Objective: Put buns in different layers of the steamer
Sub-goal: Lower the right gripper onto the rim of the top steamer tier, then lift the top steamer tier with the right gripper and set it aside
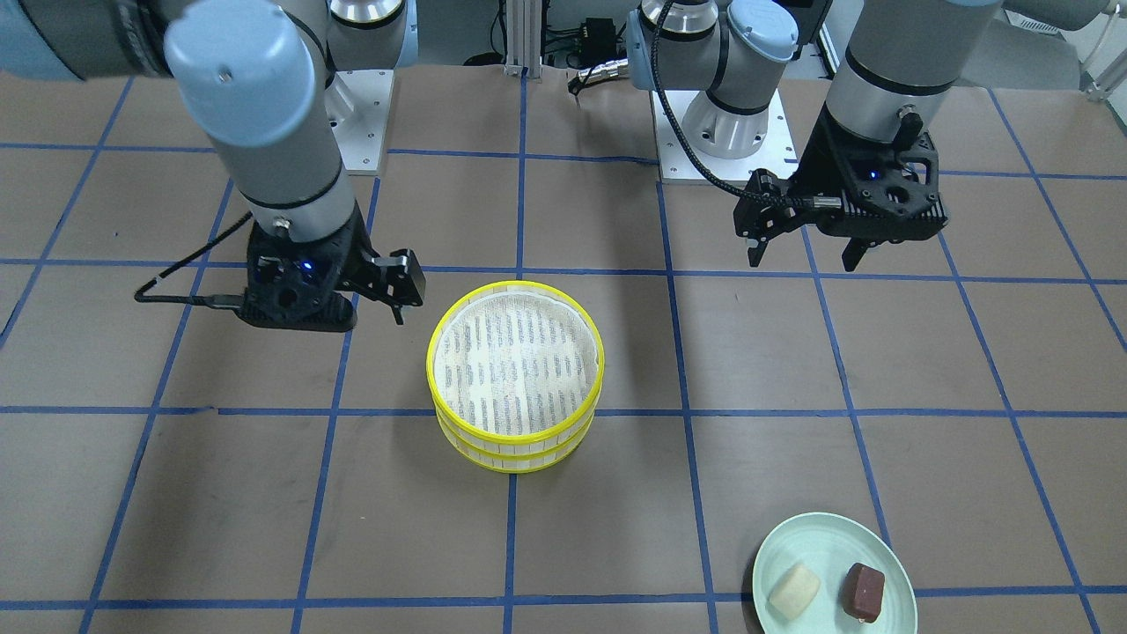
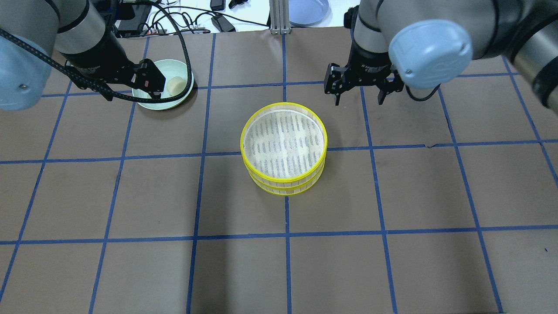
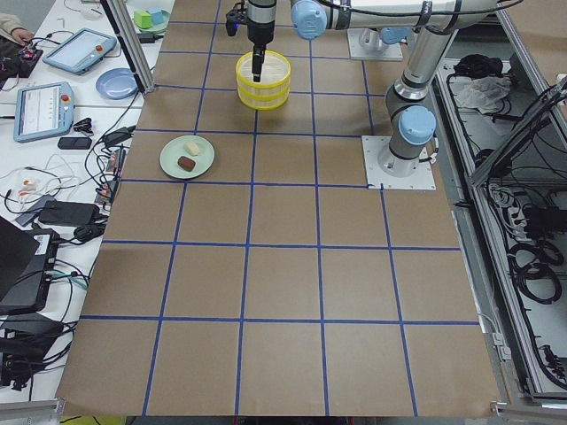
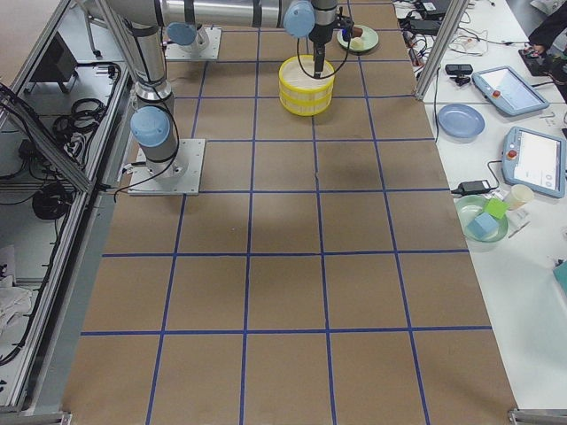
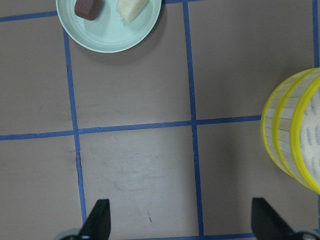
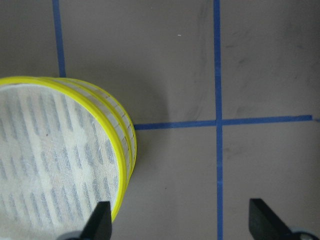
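Two yellow-rimmed steamer trays stand stacked at the table's centre; the top one's mesh base is bare. The cream-white bun and the reddish-brown bun lie side by side on a pale green plate. My left gripper is open and empty, hovering near the plate and hiding the brown bun in the overhead view. My right gripper is open and empty, just beside the trays' rim, apart from it.
A blue plate, cables and tablets lie beyond the table's far edge, behind an aluminium post. The arm bases stand at the robot's side. The brown table carries a blue tape grid.
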`<state>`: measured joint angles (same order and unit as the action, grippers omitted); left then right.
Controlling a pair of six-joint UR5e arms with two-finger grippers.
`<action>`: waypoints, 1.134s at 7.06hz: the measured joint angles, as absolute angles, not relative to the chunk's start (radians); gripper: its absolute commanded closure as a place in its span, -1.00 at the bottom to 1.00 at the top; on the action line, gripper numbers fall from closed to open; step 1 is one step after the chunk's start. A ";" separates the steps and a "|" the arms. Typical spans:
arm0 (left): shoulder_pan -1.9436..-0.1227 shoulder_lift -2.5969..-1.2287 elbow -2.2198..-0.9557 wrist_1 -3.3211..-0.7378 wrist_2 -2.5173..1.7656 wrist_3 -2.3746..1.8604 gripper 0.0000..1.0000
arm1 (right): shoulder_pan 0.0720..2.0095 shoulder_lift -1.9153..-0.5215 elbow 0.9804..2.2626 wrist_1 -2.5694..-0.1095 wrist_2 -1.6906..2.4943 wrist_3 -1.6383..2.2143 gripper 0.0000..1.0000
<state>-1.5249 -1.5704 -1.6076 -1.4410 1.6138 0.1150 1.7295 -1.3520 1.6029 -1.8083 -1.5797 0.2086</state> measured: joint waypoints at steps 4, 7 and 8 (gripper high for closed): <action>-1.521 -1.573 -1.608 -1.442 1.615 0.118 -1.00 | 1.798 -1.247 1.713 -1.970 -1.575 0.278 0.85; -1.503 -1.609 -1.609 -1.421 1.611 0.129 -1.00 | 1.801 -1.243 1.711 -1.970 -1.579 0.273 1.00; -1.494 -1.639 -1.609 -1.376 1.611 0.143 -1.00 | 1.801 -1.246 1.708 -1.968 -1.581 0.274 1.00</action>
